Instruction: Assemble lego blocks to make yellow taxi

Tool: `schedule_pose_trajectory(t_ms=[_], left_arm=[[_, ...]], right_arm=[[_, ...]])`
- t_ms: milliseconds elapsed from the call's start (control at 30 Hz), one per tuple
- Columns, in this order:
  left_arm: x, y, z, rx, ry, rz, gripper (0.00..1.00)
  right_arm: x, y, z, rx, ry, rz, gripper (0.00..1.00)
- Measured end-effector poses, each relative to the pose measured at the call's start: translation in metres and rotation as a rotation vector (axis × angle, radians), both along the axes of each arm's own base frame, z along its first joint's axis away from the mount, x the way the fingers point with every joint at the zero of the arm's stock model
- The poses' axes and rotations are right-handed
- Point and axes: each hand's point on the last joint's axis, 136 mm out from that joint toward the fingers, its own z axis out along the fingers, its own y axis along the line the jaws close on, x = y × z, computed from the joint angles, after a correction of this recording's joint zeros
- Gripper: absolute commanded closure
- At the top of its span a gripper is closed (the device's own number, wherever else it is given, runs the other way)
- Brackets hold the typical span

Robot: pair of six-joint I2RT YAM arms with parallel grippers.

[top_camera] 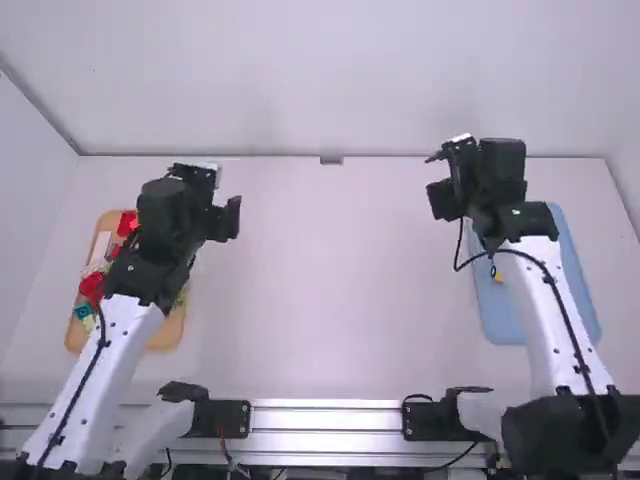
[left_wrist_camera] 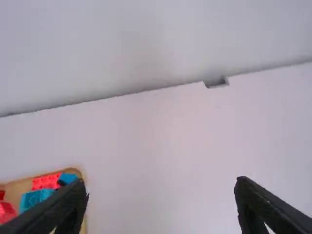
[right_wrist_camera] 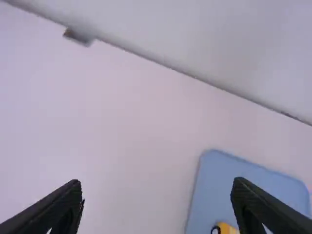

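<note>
Yellow piece: a small yellow block (right_wrist_camera: 225,228) lies in the blue tray (top_camera: 502,322), partly hidden by a finger in the right wrist view.
Dark ring: a small black ring (right_wrist_camera: 215,229) with a pale centre sits right beside the yellow block.
Blue tray's place: on the robot's right side of the table, partly under the right arm.
Right gripper: in the high view, the right gripper (top_camera: 438,179) is above the table near the blue tray's far end; its jaws stand wide apart with nothing between them.
Tan tray: a tan tray (top_camera: 166,336) on the robot's left side of the table holds a jumble of blocks, with the left arm over part of it.
Blocks in it: red blocks (left_wrist_camera: 47,181) and teal blocks (left_wrist_camera: 30,200) lie close together at one end; a pale piece (top_camera: 102,244) lies among more red ones.
Left gripper: the left gripper (top_camera: 222,193) is above the table, just beyond the tan tray toward the middle; its jaws are also spread wide, holding nothing.
Table: the white table (top_camera: 320,280) runs back to a pale wall (top_camera: 320,80), with a small grey notch (top_camera: 331,160) at its far edge.
Near edge: silvery metal rails (top_camera: 325,418) run between the arm bases.
</note>
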Motion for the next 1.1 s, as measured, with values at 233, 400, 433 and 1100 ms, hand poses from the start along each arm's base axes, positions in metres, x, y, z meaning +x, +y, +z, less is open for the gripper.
schedule_pose_trajectory(t_ms=[233, 400, 433, 1100], left_arm=[[-0.016, 0.031, 0.011, -0.038, -0.141, 0.1, 0.4], [-0.033, 0.03, 0.02, -0.051, -0.264, 0.097, 0.52], [-0.034, 0.03, 0.02, -0.051, -0.274, 0.097, 0.53], [-0.092, 0.03, -0.072, -0.06, -0.302, 0.099, 0.96]], right_arm=[[-0.013, -0.023, 0.014, 0.088, -0.123, -0.134, 0.38], [-0.026, -0.022, 0.028, 0.178, -0.229, -0.179, 0.49], [-0.028, -0.022, 0.03, 0.19, -0.243, -0.185, 0.5], [-0.099, -0.021, 0.02, 0.303, -0.529, -0.196, 0.96]])
